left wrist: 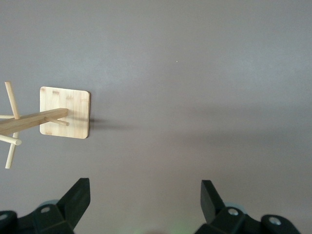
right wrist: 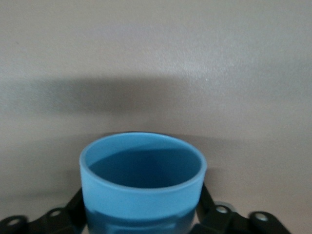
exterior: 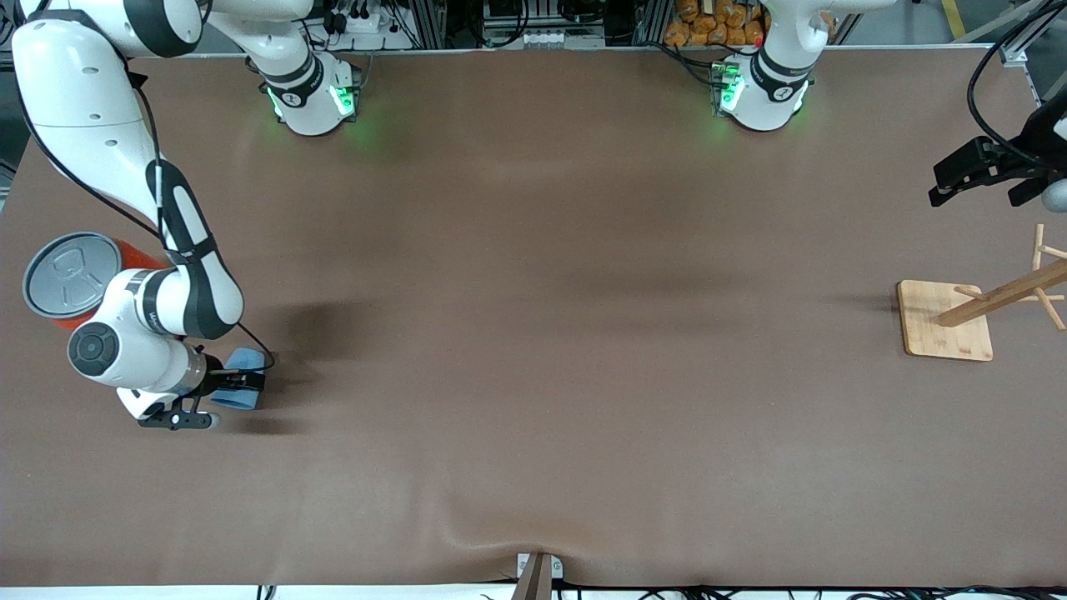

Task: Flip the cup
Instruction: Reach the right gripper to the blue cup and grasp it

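The light-blue cup [exterior: 244, 362] is at the right arm's end of the table, held on its side between the fingers of my right gripper [exterior: 237, 382]. I cannot tell whether it touches the mat. In the right wrist view the cup [right wrist: 141, 200] fills the space between the black fingers [right wrist: 208, 204], its open mouth in view. My left gripper [exterior: 975, 175] hangs open and empty at the left arm's end of the table, waiting. In the left wrist view my left gripper [left wrist: 145, 200] has bare mat between its fingertips.
A large orange can with a grey pull-tab lid [exterior: 62, 275] stands beside the right arm's wrist, farther from the front camera than the cup. A wooden peg rack on a square base [exterior: 946, 321] stands near the left gripper and also shows in the left wrist view [left wrist: 66, 105].
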